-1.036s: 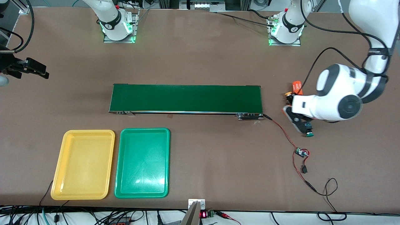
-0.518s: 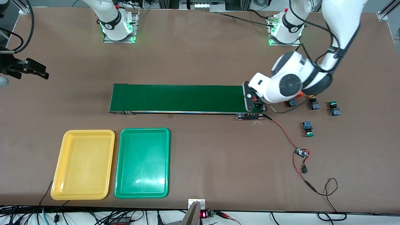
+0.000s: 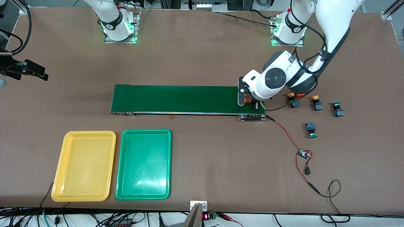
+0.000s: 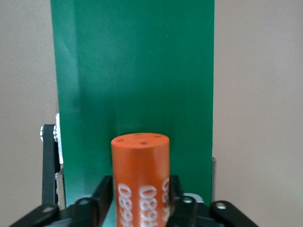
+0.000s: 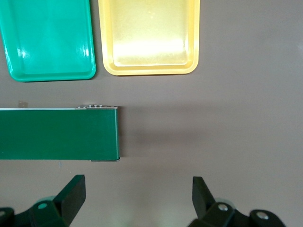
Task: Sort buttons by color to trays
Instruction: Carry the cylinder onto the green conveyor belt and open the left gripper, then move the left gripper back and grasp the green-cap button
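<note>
- Buttons, four in all, are left loose on the desk (image 3: 202,56) toward the left arm's end, just off the end of the conveyor belt (image 3: 183,99); the two yellow-capped buttons (image 3: 293,100) and one green-capped button (image 3: 337,109) are lined up in a row, and the second green-capped button (image 3: 311,130) lies nearer to the front camera; none has been sorted yet.
- The yellow tray (image 3: 90,133) and the green tray (image 3: 145,130) are set side by side, nearer to the front camera than the belt and toward the right arm's end; both are empty, presumably so that the right arm can drop in what the belt delivers.
- The left end effector (image 3: 249,102) is placed low over the belt's end; an orange cylinder (image 4: 140,179) printed "4680" is seen on its side within it; whether the cylinder is pinched or already let go cannot be told; a set-down on the belt is judged the likely aim, though this is no button.
- The right end effector (image 5: 137,189) is kept waiting over bare desk off the belt's other end, spread wide with nothing in it.
- Compared with a second ago, the left end effector has been swung from beside the buttons to the belt; buttons, trays and right arm are unchanged.
</note>
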Robot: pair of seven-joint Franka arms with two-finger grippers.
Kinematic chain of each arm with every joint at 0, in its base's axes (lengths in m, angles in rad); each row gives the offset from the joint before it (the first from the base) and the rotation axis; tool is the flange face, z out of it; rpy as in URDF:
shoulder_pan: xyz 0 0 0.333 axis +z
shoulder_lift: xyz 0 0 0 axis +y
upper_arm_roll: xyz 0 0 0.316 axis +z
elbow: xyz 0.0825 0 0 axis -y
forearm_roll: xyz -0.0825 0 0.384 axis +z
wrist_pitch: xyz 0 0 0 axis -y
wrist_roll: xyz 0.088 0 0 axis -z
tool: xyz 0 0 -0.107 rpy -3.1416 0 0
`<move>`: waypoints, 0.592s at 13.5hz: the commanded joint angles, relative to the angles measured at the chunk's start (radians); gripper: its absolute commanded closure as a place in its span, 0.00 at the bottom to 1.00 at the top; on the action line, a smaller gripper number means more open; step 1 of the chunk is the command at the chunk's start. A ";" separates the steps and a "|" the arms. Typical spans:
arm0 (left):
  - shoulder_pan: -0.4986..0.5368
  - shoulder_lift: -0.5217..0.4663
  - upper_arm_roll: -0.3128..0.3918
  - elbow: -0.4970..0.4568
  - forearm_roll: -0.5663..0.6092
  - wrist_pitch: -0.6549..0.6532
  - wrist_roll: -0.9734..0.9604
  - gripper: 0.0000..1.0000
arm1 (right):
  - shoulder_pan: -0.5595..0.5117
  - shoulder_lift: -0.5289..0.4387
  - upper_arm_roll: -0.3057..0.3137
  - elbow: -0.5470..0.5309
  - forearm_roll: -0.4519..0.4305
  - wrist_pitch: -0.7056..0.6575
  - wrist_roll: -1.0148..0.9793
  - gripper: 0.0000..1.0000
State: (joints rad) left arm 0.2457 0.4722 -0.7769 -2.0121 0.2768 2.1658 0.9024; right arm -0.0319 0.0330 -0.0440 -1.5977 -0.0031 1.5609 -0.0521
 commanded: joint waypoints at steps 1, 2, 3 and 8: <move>0.023 -0.020 -0.009 0.010 0.028 -0.016 0.004 0.00 | -0.031 -0.005 0.004 -0.022 0.029 0.022 0.005 0.00; 0.047 -0.039 -0.012 0.024 0.027 -0.059 0.000 0.00 | -0.034 -0.002 0.004 -0.022 0.034 0.024 0.003 0.00; 0.072 -0.049 -0.013 0.071 0.021 -0.131 -0.005 0.00 | -0.034 -0.002 0.004 -0.022 0.035 0.024 0.003 0.00; 0.185 -0.049 -0.002 0.237 0.022 -0.342 -0.339 0.00 | -0.036 -0.002 0.004 -0.022 0.035 0.025 0.005 0.00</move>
State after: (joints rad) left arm 0.3965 0.4278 -0.7733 -1.8232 0.2811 1.8882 0.6919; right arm -0.0558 0.0353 -0.0450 -1.6131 0.0123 1.5761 -0.0520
